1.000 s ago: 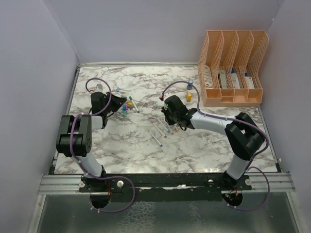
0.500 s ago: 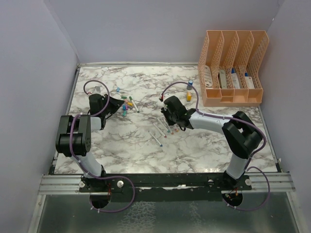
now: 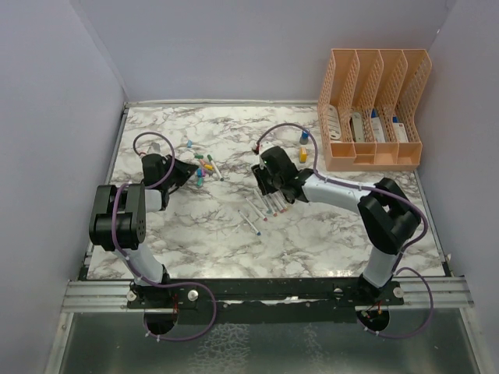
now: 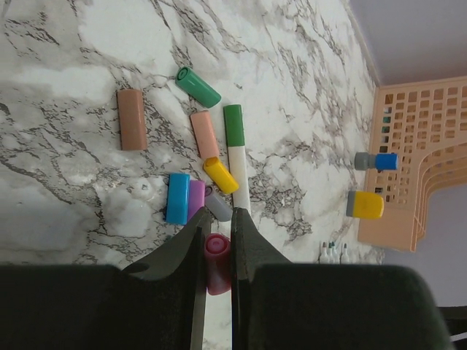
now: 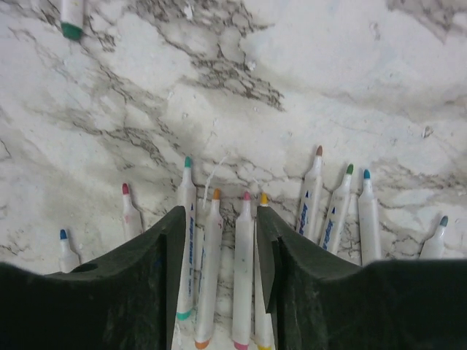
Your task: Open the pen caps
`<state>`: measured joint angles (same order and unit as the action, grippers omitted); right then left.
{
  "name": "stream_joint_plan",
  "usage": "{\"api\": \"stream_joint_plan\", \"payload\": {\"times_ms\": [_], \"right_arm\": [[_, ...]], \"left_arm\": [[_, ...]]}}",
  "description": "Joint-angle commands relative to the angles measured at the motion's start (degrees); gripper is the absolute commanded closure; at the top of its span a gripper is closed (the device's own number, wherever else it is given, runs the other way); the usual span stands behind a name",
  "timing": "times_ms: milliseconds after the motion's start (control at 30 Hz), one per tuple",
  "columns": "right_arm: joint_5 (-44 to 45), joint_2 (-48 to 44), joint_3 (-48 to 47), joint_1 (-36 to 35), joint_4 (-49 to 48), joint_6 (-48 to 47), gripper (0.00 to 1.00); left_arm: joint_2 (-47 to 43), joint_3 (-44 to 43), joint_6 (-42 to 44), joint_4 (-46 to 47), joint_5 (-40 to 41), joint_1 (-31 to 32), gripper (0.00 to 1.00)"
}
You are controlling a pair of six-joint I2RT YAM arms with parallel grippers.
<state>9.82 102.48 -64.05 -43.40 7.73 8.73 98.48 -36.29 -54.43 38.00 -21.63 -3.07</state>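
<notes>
Pen caps: you have nine small cylindrical plastic pen caps lying loose in a cluster on the left half of the white marbled table (image 3: 195, 234): peach cap (image 4: 132, 119), loose green cap (image 4: 198, 87), pale pink cap (image 4: 204, 134), yellow cap (image 4: 220, 175), blue cap (image 4: 177, 197), purple cap, grey cap, teal cap and a second blue cap.
Held cap: one dark pink cap (image 4: 217, 251), touching the near edge of that cluster.
Left tool (image 4: 217, 226): your fingers are together, clamped on the dark pink cap.
Capped pen: one thin white marker pen (image 4: 238, 175) lies in the cluster with a fitted green cap (image 4: 233, 124) on it.
Uncapped pens (image 5: 244, 248): ten thin white markers with bare coloured tips lie in a rough row at mid-table.
Right tool (image 5: 219, 219): your fingers are apart, low over the row and straddling the teal, orange, pink and yellow-tipped pens.
Writing: blue print on several barrels, too small to read.
Beyond: one peach four-slot plastic file rack (image 3: 374, 109) in the far right corner, with one yellow block (image 4: 365, 204) and one blue cylinder (image 4: 376, 161) beside it.
</notes>
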Motion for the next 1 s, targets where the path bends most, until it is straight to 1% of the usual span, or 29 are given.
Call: {"api": "stream_joint_plan", "payload": {"times_ms": [0, 33, 133, 200, 267, 367, 567, 733, 833, 900, 967], "right_arm": [[-2.1, 3.2, -6.6, 0.2, -0.8, -0.9, 0.53], [-2.7, 4.7, -8.5, 0.2, -0.3, -1.1, 0.5], [-4.6, 9.2, -14.8, 0.2, 2.9, -1.4, 0.48], [-5.8, 11.8, -17.9, 0.2, 3.1, -1.7, 0.45], [-6.7, 14.3, -20.6, 0.2, 3.0, -1.6, 0.4], [-7.9, 17.7, -25.1, 0.1, 4.2, -1.8, 0.36], [-9.5, 23.3, -32.2, -0.7, 6.5, -2.4, 0.34], [-10.1, 26.1, -35.9, -1.4, 7.3, -2.7, 0.34], [-10.6, 27.9, -38.3, -1.7, 8.0, -3.0, 0.34], [-10.8, 29.4, -40.2, -2.0, 8.5, -3.2, 0.34], [-11.0, 30.8, -41.9, -2.2, 9.4, -3.4, 0.34]], "left_arm": [[1.0, 0.5, 1.0, 0.4, -0.7, -0.7, 0.92], [1.5, 0.4, 1.0, 0.6, -0.9, -0.8, 0.9], [2.3, 0.3, 1.1, 0.7, -1.0, -1.0, 0.84], [2.6, 0.4, 1.0, 0.8, -1.0, -1.2, 0.8], [2.8, 0.4, 0.9, 1.0, -1.1, -1.4, 0.77], [2.9, 0.4, 0.9, 1.1, -1.2, -1.7, 0.74], [1.9, 0.9, 0.6, 1.1, -1.4, -2.6, 0.63], [-2.4, 2.4, 0.0, 1.0, -1.1, -3.8, 0.55], [-5.9, 3.3, 0.4, 1.0, -1.0, -4.3, 0.44], [-8.1, 3.8, 0.8, 0.6, -1.0, -4.5, 0.34], [-10.0, 4.4, 0.8, 0.6, -0.9, -4.8, 0.21]]}}
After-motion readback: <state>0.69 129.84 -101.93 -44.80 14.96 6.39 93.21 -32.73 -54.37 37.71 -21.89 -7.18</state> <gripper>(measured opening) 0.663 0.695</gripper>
